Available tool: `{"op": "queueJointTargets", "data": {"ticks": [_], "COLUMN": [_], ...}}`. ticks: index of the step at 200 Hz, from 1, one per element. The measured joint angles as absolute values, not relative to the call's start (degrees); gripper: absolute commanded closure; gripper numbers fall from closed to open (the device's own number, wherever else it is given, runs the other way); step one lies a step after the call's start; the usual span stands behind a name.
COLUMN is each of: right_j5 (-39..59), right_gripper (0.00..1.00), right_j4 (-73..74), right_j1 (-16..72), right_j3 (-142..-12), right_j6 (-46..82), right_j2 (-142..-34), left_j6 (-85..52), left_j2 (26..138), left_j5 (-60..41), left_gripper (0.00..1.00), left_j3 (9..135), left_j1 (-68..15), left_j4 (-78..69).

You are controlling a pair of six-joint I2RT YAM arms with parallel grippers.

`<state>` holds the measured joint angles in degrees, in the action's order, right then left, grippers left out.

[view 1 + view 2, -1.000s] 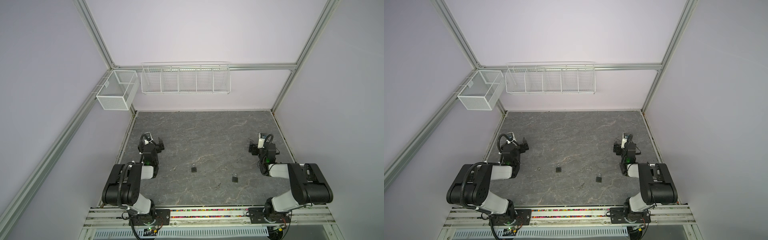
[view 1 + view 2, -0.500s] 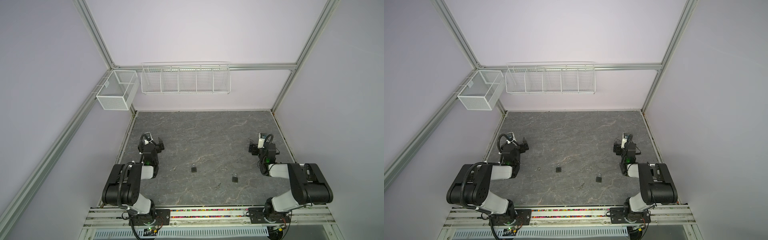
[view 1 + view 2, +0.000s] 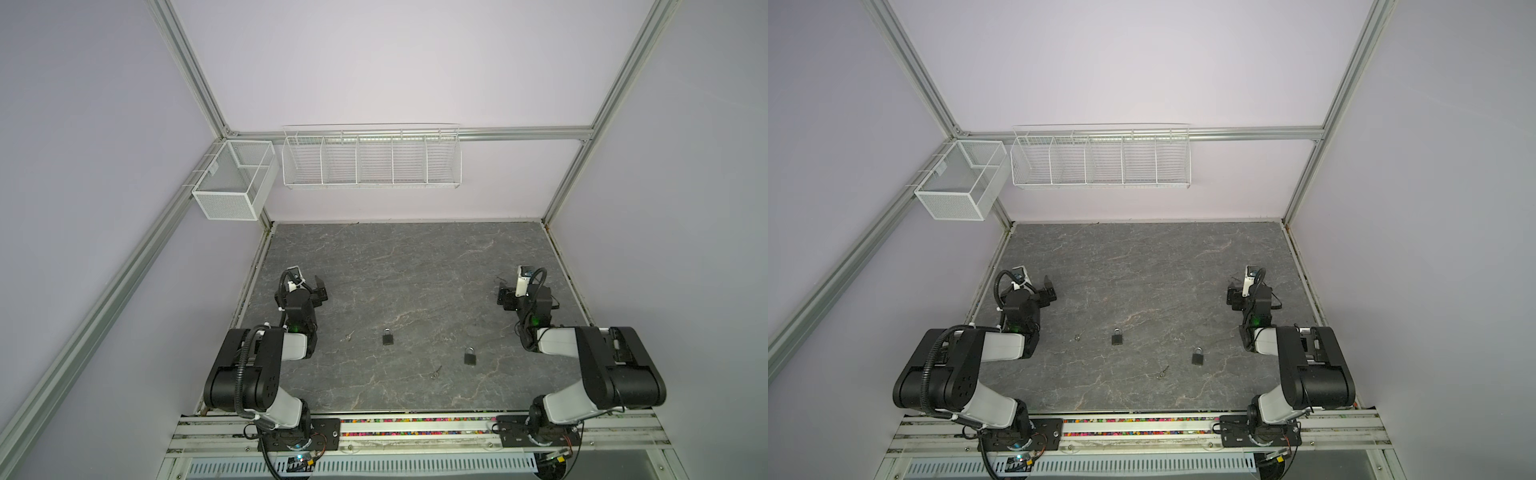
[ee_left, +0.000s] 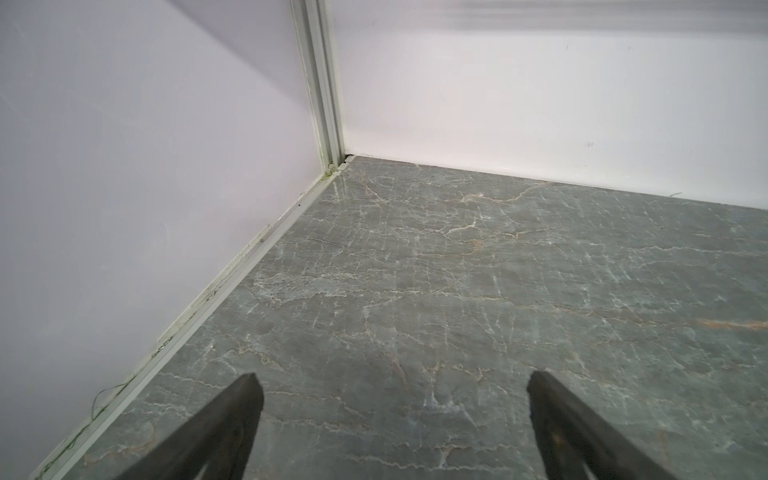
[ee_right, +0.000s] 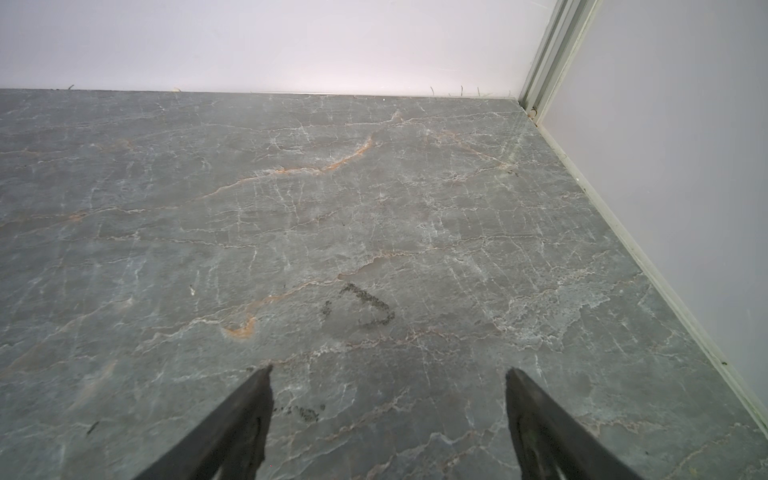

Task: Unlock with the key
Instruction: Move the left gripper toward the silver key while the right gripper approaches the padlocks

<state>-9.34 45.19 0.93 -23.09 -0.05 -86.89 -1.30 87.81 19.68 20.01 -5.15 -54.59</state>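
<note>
Gaping wide, neither claw holds anything.
Left gripper (image 4: 392, 384) is near the left edge of the tabletop (image 3: 407, 257), right gripper (image 5: 388, 376) near its right edge; between them, toward the front edge, lie left key (image 3: 347, 336), left padlock (image 3: 387, 337), right key (image 3: 436, 372) and right padlock (image 3: 470, 357), each apart from the others.

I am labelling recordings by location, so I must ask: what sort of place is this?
Most likely a robot laboratory cell, not a home: plain walls in an aluminium frame, two robot arms bolted on a front rail, and wire baskets hung on the back and left walls.
</note>
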Motion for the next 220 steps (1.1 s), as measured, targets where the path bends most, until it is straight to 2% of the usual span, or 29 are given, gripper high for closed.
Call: {"op": "queueJointTargets", "data": {"ticks": [27,71,111,146,180,220], "right_j5": [-8.78,-10.96,-13.32,-14.74,-11.57,-9.76], "right_gripper": [0.12,0.11,0.11,0.11,0.12,0.12], "right_j4": [40.40,31.70,16.78,2.02,-9.87,-17.43], "right_j1": [0.89,0.80,-0.19,-1.26,-0.19,10.28], "right_j3": [-24.77,-26.28,-33.61,-34.50,-37.08,-41.06], "right_j6": [-0.30,2.46,14.74,27.79,31.88,32.14], "right_j2": [-83.57,-72.51,-64.95,-58.65,-58.41,-60.45], "left_j6": [-1.28,-3.07,-14.09,-24.95,-28.60,-31.20], "left_j2": [83.74,69.41,58.54,51.35,48.40,46.57], "left_j5": [19.68,20.38,23.83,26.24,21.34,12.99], "left_gripper": [0.01,0.00,0.00,0.00,0.00,0.11], "left_j3": [17.98,18.81,22.11,22.13,24.62,28.73], "left_j1": [-5.15,-5.15,-5.15,-4.86,-4.89,-5.13], "left_j4": [-53.78,-45.30,-33.12,-25.28,-15.20,-5.06]}}
